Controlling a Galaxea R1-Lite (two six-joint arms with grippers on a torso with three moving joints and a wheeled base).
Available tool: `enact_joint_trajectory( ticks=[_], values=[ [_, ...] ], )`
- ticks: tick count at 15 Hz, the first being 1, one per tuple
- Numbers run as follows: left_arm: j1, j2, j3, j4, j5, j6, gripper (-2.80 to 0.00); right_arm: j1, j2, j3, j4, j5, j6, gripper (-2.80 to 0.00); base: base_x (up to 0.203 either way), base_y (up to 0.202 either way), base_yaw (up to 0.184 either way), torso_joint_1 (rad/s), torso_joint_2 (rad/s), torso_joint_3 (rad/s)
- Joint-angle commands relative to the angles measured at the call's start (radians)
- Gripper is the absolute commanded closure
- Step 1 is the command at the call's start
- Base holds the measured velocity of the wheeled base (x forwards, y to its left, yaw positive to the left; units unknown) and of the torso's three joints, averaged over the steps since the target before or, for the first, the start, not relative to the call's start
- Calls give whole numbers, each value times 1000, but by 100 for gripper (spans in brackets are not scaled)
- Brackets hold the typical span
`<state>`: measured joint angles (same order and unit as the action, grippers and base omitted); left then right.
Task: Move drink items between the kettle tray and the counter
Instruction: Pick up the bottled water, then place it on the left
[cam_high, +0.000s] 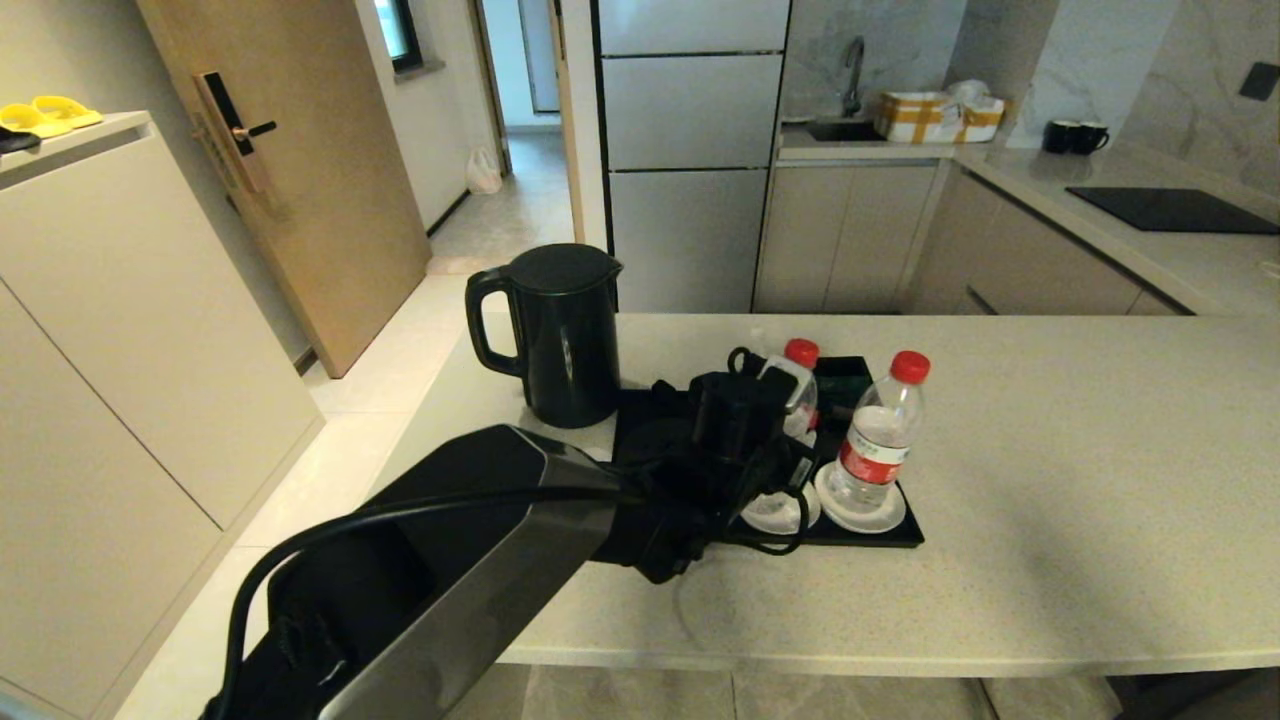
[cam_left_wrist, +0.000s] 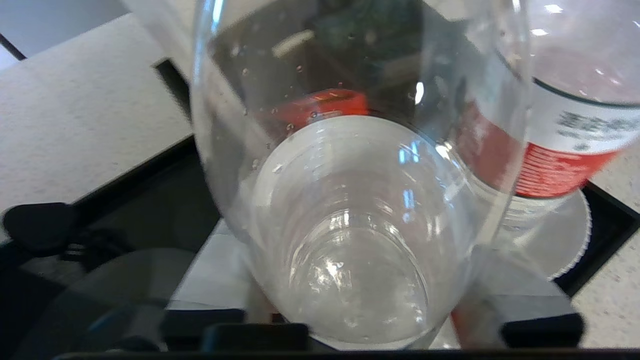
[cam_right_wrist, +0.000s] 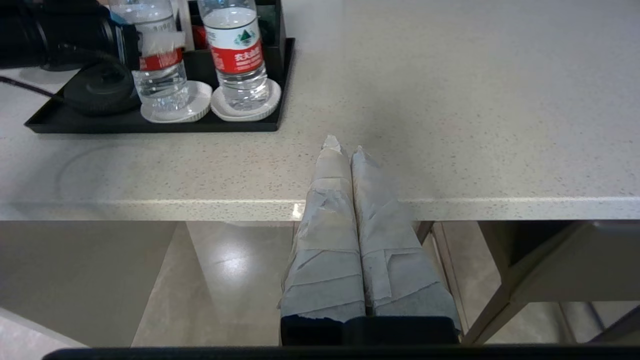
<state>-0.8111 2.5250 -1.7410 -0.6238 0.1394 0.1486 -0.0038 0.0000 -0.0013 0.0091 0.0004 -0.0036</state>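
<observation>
Clamping left gripper (cam_high: 790, 440) around left bottle (cam_right_wrist: 159, 75) on tray (cam_right_wrist: 150, 122) — right gripper (cam_right_wrist: 345, 150) closed, empty.

head: high, forward-down | wrists: low | shared: tray (cam_high: 880, 535)

Clear glossy plastic bottles (cam_high: 880, 440) stand on a matt black tray (cam_high: 880, 535) atop the speckled, polished stone counter (cam_high: 1080, 480).
</observation>
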Motion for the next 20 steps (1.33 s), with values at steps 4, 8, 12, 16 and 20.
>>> enact_joint_trajectory(
  ticks=[4,8,12,16,20],
  values=[
    [3,-80,28,-7,26,-1,0,-1,-2,0,0,0,0,0,0,0,0,0,0,0],
    [3,-194,48,12,32,-5,0,1,-2,0,0,0,-1,0,0,0,0,0,0,0],
    [40,-355,243,-11,36,-25,0,1,-2,0,0,0,1,0,0,0,0,0,0,0],
    [290,-493,564,-137,1,-30,0,1,-2,1,0,0,0,0,0,0,0,0,0,0],
    [578,-622,801,-285,-81,-20,0,1,-2,1,0,0,-1,0,0,0,0,0,0,0]
  ],
)
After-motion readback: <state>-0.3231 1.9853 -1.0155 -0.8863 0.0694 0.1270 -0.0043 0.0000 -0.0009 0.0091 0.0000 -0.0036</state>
